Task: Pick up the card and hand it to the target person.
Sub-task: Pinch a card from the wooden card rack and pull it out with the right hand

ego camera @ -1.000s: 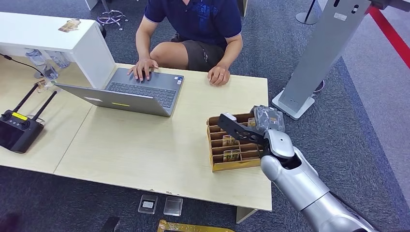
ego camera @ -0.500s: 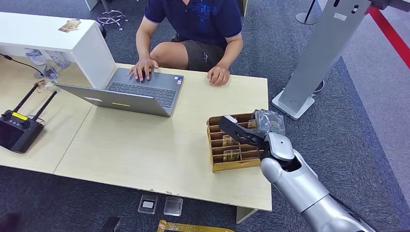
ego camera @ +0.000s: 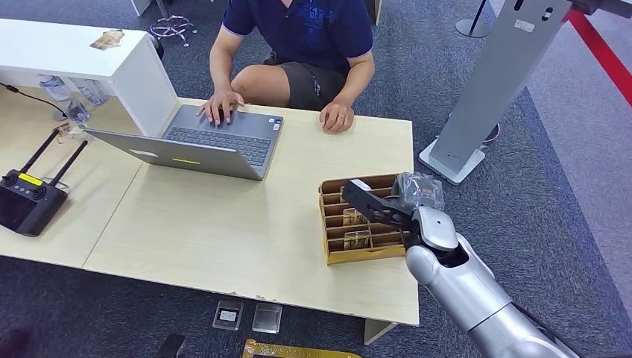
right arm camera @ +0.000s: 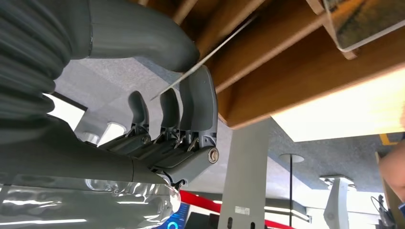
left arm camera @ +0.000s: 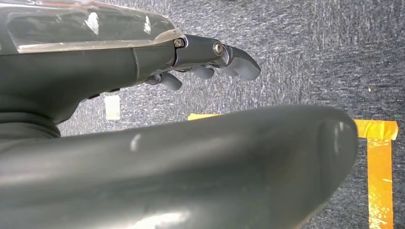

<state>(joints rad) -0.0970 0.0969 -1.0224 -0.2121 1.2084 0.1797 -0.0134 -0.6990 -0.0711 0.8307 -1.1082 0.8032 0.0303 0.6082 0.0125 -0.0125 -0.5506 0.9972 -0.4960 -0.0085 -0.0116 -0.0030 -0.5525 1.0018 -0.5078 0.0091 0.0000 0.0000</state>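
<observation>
your robot's right arm [ego camera: 477, 294] is smooth silver, rounded at the wrist, ending in a black right hand [ego camera: 376, 207] with a clear crinkled plastic cover behind it. close up, the right hand's fingers [right arm camera: 191, 112] are dark grey with small silver screws; the left hand [left arm camera: 210, 57] looks alike.

the light wooden table [ego camera: 223, 239] bears a laptop [ego camera: 201, 142] and a wooden card tray [ego camera: 335, 253].

No text, brand or number can be read anywhere. The laptop [ego camera: 201, 142] bears small stickers, the grey stand [ego camera: 492, 82] a white label, and the cards in the wooden tray [ego camera: 361, 220] show printing, all of it too small to make out.
</observation>
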